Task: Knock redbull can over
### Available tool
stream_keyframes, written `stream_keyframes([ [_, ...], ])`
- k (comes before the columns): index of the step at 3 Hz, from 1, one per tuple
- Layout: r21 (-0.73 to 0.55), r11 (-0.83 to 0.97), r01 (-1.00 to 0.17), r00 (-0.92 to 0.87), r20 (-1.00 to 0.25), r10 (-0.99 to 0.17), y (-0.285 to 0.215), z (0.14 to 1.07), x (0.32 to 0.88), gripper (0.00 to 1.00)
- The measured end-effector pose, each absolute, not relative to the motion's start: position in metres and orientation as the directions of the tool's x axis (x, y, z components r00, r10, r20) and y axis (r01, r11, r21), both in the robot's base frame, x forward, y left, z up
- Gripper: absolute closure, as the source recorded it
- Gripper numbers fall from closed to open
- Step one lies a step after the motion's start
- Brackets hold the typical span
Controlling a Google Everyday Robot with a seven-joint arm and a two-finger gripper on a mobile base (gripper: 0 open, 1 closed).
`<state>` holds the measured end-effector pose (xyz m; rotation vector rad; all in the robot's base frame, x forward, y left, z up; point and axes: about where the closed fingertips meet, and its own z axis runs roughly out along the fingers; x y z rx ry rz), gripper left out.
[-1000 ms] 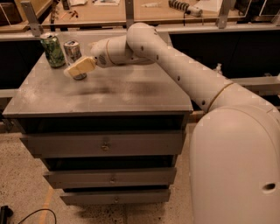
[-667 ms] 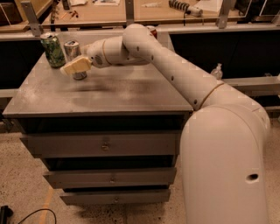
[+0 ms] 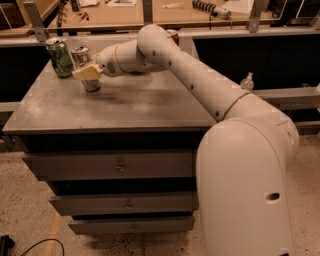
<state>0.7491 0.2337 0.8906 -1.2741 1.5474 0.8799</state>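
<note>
The redbull can (image 3: 81, 56), slim and silver-grey with a shiny top, stands upright at the far left of the grey metal table (image 3: 125, 107). My gripper (image 3: 88, 72), with tan tips, is right against the front of the can at mid height and covers part of its body. The white arm reaches to it from the right across the table.
A green-patterned can (image 3: 59, 57) stands just left of the redbull can, near the table's back left corner. A red can (image 3: 174, 34) peeks out behind the arm at the back. A wooden bench (image 3: 165, 12) runs behind the table. Drawers (image 3: 117, 165) sit below it.
The arm's elbow has swung left and closer to the camera. The gripper stays against the redbull can, which still stands upright.
</note>
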Motion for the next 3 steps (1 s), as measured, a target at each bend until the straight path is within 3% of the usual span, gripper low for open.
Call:
stream_keyframes([
  [1,-0.079,0.208,-0.975,-0.031,-0.877,-0.479,0.218,0.905,0.745,1.00],
  [3,-0.236,0.198,-0.951,-0.008,-0.622,-0.783,0.203,0.967,0.741,1.00],
])
